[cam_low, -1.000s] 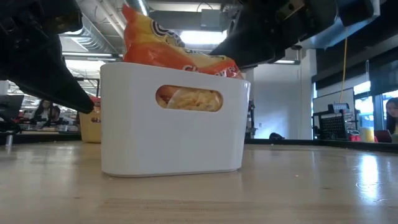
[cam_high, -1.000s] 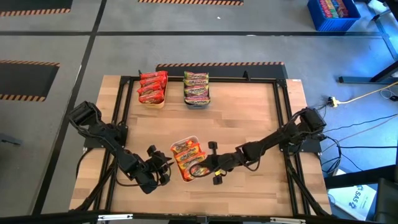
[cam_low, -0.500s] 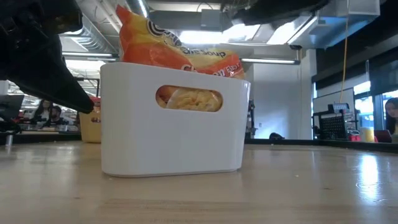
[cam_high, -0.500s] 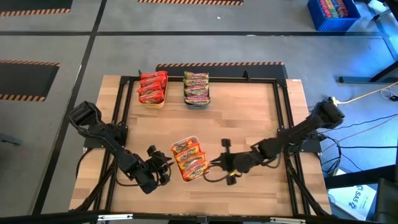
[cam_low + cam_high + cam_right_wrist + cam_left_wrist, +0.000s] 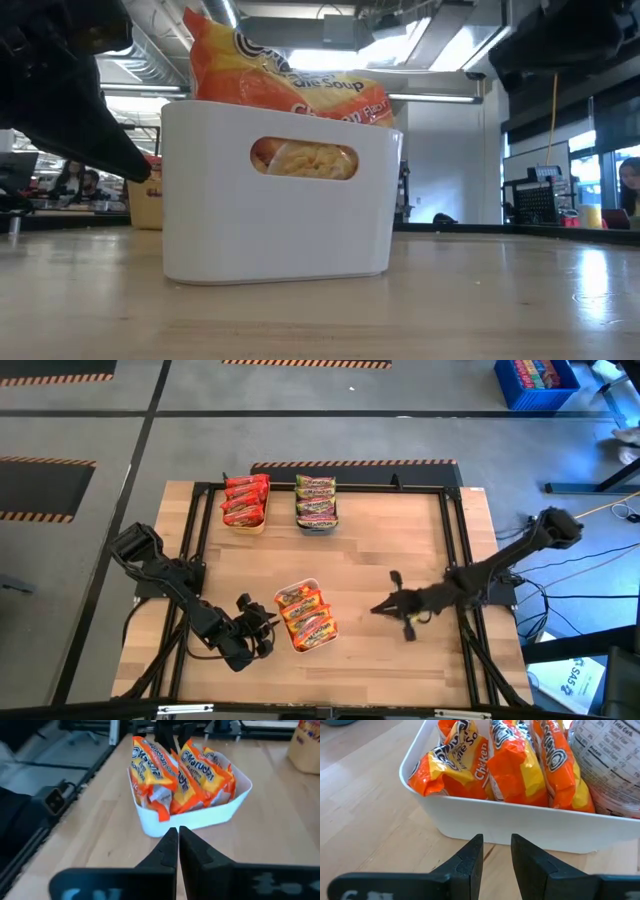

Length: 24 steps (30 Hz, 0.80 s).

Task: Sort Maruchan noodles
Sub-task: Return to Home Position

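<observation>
Bench: pale wood (image 5: 390,540) with black frame rails, grey floor with hazard-striped tape on the far and left sides, blue crate (image 5: 535,380) beyond the far right corner.
Room: ceiling lights and desks with monitors behind, seen in the low view.
Orange packs (image 5: 304,616): on edge, side by side in the white bin (image 5: 275,220) at the near middle; long axes across the bin, slightly skewed to the bench edge.
Red packs (image 5: 245,500): in the yellow tray (image 5: 253,526), far side, long axes left to right.
Green-edged packs (image 5: 316,500): in the blue-grey tray (image 5: 318,528) just beside it, same way round.
Left claw (image 5: 496,840): just beside the bin's wall, pointing at it, narrowly apart, empty, probably not touching.
Right claw (image 5: 177,831): over bare wood right of the bin, clear of it, pointing at it, fingers together, empty.
</observation>
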{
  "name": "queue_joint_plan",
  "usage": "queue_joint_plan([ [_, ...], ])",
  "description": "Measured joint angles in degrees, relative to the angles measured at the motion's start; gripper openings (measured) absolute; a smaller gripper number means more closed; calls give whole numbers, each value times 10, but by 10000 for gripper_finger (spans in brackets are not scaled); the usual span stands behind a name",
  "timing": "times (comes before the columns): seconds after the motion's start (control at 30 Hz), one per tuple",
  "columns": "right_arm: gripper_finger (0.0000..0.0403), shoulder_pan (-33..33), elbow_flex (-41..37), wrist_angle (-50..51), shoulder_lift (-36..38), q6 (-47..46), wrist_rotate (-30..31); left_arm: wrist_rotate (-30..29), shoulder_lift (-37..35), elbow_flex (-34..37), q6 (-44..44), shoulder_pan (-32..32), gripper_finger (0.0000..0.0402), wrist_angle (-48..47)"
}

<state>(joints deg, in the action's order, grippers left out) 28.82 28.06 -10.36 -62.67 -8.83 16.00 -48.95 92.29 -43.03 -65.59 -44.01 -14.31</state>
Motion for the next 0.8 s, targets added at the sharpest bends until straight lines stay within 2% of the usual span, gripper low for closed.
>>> queue_joint_plan([
  [0.13,3,-60,-61,-22,79,2,-68,0,0,0,0,0,94,0],
  [0.37,3,-159,-150,-34,228,12,-104,0,0,0,0,0,94,0],
  [0.63,3,-172,-231,-55,423,22,-76,0,0,0,0,0,94,0],
  [0.8,3,-172,-263,-43,510,20,-75,0,0,0,0,0,94,0],
])
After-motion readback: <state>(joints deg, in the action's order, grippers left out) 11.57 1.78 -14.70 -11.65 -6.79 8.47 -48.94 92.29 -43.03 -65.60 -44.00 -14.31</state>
